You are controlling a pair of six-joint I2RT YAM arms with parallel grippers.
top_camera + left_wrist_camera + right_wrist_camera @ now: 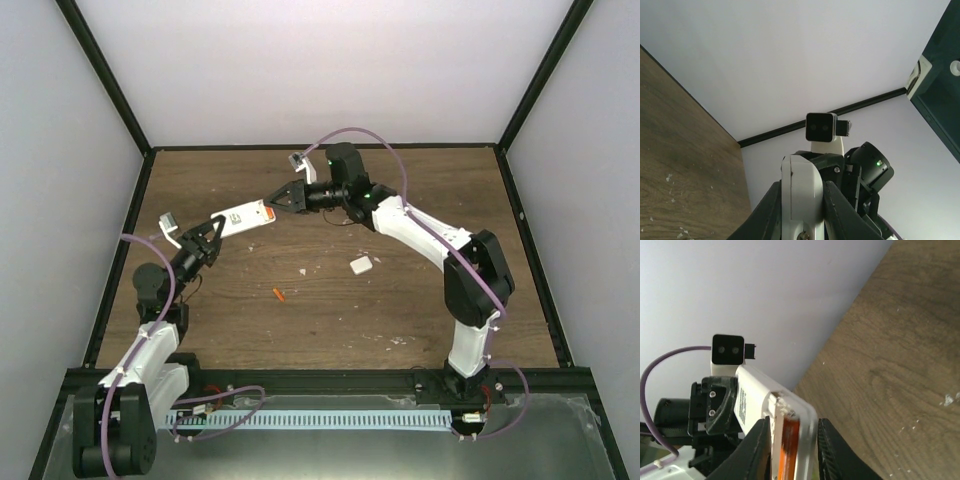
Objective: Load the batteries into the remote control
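While the left fingers (765, 217) clamp the near end of the remote control (248, 215), the handset hangs above the surface (400, 310) at about 10 o'clock from the middle of the top view. It slants from 8 o'clock up toward 2 o'clock. The right fingers (756, 445) stand narrow and hug one corner of its far end, so each arm grips one end. From the right wrist, the open compartment faces the camera, and one orange battery (789, 440) lies crosswise inside it. A second battery (279, 295) lies loose on the surface, at 5 o'clock from the remote control and well apart from it. The small white cover piece (361, 265) rests at 4 o'clock from the handset, near a few pale crumbs.
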